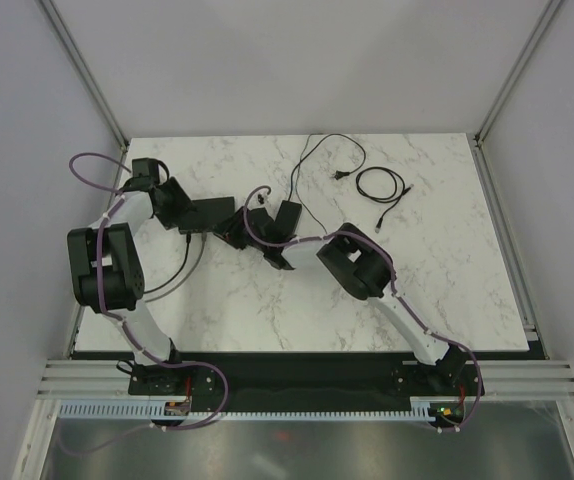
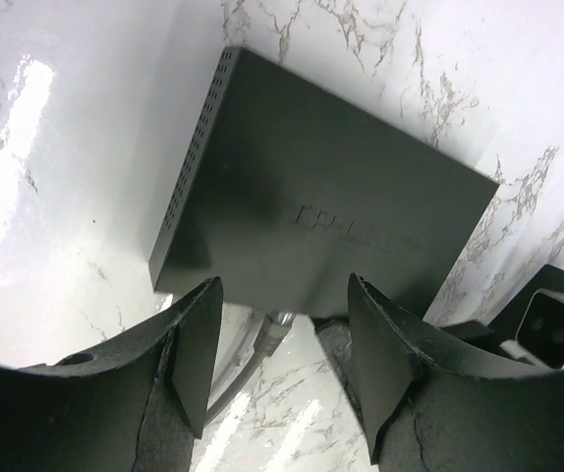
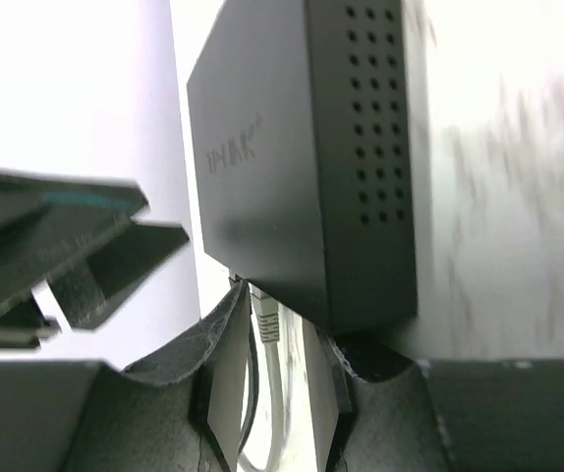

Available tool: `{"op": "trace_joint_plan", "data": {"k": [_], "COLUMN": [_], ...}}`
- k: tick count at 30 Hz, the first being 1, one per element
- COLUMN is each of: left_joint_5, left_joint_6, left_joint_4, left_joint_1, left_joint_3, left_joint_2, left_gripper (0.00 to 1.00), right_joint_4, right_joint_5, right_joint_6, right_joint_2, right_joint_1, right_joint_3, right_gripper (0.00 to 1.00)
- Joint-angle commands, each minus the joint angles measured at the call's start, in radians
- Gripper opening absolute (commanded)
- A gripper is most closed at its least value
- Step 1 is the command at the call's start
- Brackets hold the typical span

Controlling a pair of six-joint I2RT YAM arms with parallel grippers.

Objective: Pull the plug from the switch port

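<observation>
The switch [image 1: 214, 211] is a flat black box at the table's back left, between my two grippers. In the left wrist view the switch [image 2: 331, 197] lies flat, and a grey plug [image 2: 274, 329] with its grey cable enters its near edge. My left gripper [image 2: 282, 344] is part open, with its tips just short of that edge and the plug between the fingers, untouched. In the right wrist view the switch [image 3: 292, 147] appears on edge. My right gripper [image 3: 272, 329] is narrowly open, with its fingers either side of the grey plug [image 3: 265, 317] and a gap still showing.
A smaller black power adapter [image 1: 289, 214] sits right of the switch and shows in the left wrist view [image 2: 555, 324]. Thin black cables [image 1: 319, 160] and a coiled black cable [image 1: 380, 184] lie at the back. Grey and black cables [image 1: 189, 258] trail forward from the switch.
</observation>
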Motion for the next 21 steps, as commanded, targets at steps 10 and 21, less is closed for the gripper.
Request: {"op": "trace_joint_plan", "data": {"k": [10,21], "left_joint_5": [0.007,-0.045], "left_joint_6": [0.014,0.151], "left_joint_4": [0.016,-0.019], "left_joint_1": [-0.006,0.005], "left_joint_3": [0.007,0.413], "left_joint_2": [-0.108,0.182], "left_gripper": [0.49,0.02], "right_joint_4": [-0.184,-0.131], "right_joint_5": [-0.127,-0.236], "right_joint_6": [-0.275,-0.436], "right_joint_2": [0.037,-0.173], "right_joint_1": [-0.091,-0.099], "right_joint_3": [0.159,-0.059], "right_gripper": [0.36,0.36]}}
